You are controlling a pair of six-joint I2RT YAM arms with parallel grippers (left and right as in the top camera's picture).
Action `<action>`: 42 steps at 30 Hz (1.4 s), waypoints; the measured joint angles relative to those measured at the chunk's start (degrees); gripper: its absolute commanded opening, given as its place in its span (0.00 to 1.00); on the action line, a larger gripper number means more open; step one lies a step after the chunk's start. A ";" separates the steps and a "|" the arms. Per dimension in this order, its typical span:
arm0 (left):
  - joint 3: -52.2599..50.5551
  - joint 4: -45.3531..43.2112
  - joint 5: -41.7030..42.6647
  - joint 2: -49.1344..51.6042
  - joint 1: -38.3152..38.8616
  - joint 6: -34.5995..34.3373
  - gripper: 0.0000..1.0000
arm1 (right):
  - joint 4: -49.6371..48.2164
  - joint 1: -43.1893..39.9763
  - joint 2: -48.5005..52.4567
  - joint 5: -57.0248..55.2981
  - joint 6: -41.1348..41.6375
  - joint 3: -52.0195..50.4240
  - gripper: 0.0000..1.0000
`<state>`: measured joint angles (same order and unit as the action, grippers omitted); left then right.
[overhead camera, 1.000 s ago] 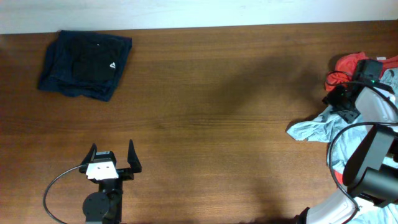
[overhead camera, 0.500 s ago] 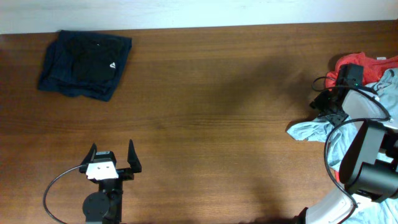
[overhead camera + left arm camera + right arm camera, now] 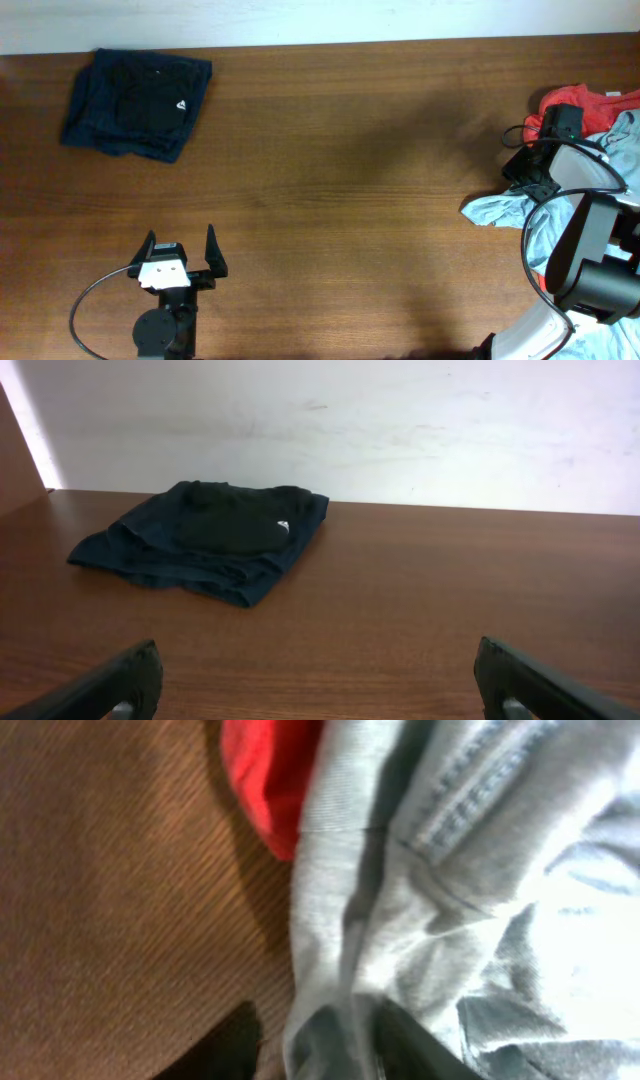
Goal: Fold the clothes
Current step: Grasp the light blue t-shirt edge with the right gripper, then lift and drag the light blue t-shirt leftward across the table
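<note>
Overhead: looked straight down from well above the worktop (image 3: pixel 330 190). Only part of the surface was in frame, with the folded dark garment (image 3: pixel 137 103) near the upper-left corner and the white wall (image 3: pixel 300 20) as a strip along the top edge.

Left wrist: sat low over the worktop, facing level toward the white wall. The dark garment was ahead and to the left at mid-range. The fingertips (image 3: pixel 125 680) of the left hand (image 3: pixel 315 665) sat in the bottom corners. Shared with overhead: the dark garment and the wood around it.

Right wrist: pressed very close, far across the worktop from the dark garment. Pale blue-grey cloth (image 3: pixel 450 900), red cloth (image 3: pixel 265 780) and wood grain filled the frame. Shared with overhead: those two cloths at the right edge.
</note>
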<state>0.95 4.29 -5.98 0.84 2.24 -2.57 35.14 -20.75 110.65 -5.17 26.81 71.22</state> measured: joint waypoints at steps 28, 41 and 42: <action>0.00 -0.02 0.00 0.00 0.00 0.00 0.99 | 8.92 0.94 -20.85 0.79 -7.30 8.46 0.04; 0.00 0.00 0.00 0.00 0.00 0.00 0.99 | 19.63 15.85 -23.93 1.07 -12.33 28.02 0.04; 0.00 -0.02 0.00 0.00 0.00 0.00 0.99 | 19.74 17.81 -24.00 0.94 -12.66 29.94 0.04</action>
<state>0.95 4.27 -5.98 0.84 2.24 -2.57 54.87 -2.94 86.65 -4.23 14.15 101.16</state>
